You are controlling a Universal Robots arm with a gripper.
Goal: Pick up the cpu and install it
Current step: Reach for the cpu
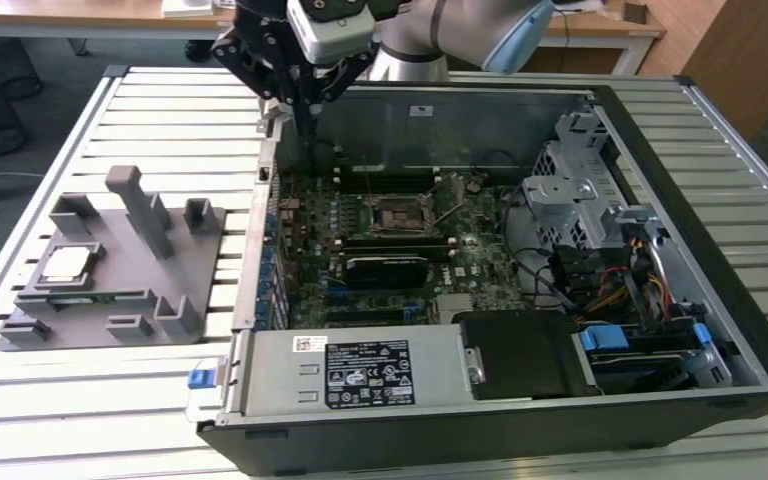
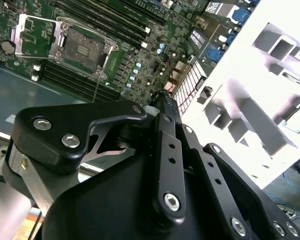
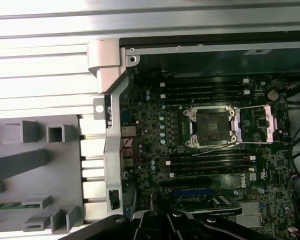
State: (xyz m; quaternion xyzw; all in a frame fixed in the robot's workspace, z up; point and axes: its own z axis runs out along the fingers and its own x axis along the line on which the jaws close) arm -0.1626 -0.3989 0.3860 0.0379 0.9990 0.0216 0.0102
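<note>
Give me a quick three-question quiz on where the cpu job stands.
1. True or false: the cpu lies on the grey fixture, outside the computer case.
2. The motherboard socket is: A open and empty; B holding a chip; C under a cooler.
3. What does the gripper hold?
Key: 1 true; 2 A; 3 nothing, it is shut.

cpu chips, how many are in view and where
1. The cpu lies on the grey holder at the exterior view's left, outside the case. The open socket looks empty.
</note>
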